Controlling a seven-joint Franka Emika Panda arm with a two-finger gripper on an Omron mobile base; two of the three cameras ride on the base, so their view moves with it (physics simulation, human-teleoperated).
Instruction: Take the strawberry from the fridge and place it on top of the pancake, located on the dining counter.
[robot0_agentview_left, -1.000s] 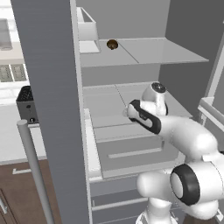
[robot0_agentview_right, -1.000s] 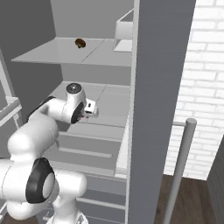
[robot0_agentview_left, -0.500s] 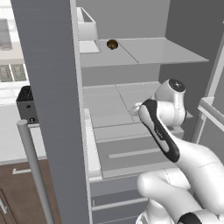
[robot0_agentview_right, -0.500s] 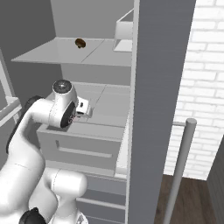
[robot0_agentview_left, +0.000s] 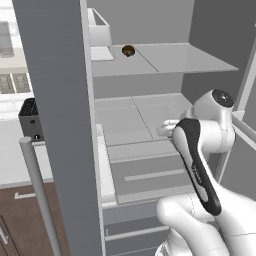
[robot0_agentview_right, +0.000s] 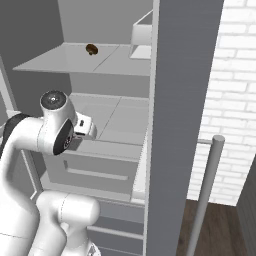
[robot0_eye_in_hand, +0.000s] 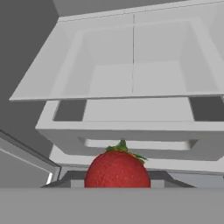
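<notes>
Tool closed on the strawberry (robot0_eye_in_hand: 117, 169), before the open fridge's (robot0_agentview_left: 165, 60) grey shelves and drawers.

Small brown round item (robot0_agentview_left: 128, 50) on the upper shelf (robot0_agentview_left: 190, 57), black toaster (robot0_agentview_left: 31, 119) on the wall counter (robot0_agentview_left: 22, 155).

- The fridge (robot0_agentview_left: 150, 115) stands open; its middle shelf (robot0_agentview_left: 135, 112) is bare and gives free room under the upper shelf (robot0_agentview_right: 75, 60).
- On the upper shelf, a small brown round item (robot0_agentview_left: 128, 50) takes up space; a white bin (robot0_agentview_left: 100, 32) is on the inside of the door.
- The grey door (robot0_agentview_left: 60, 115) walls off the left side of the fridge, its bar handle (robot0_agentview_left: 40, 195) in front.
</notes>
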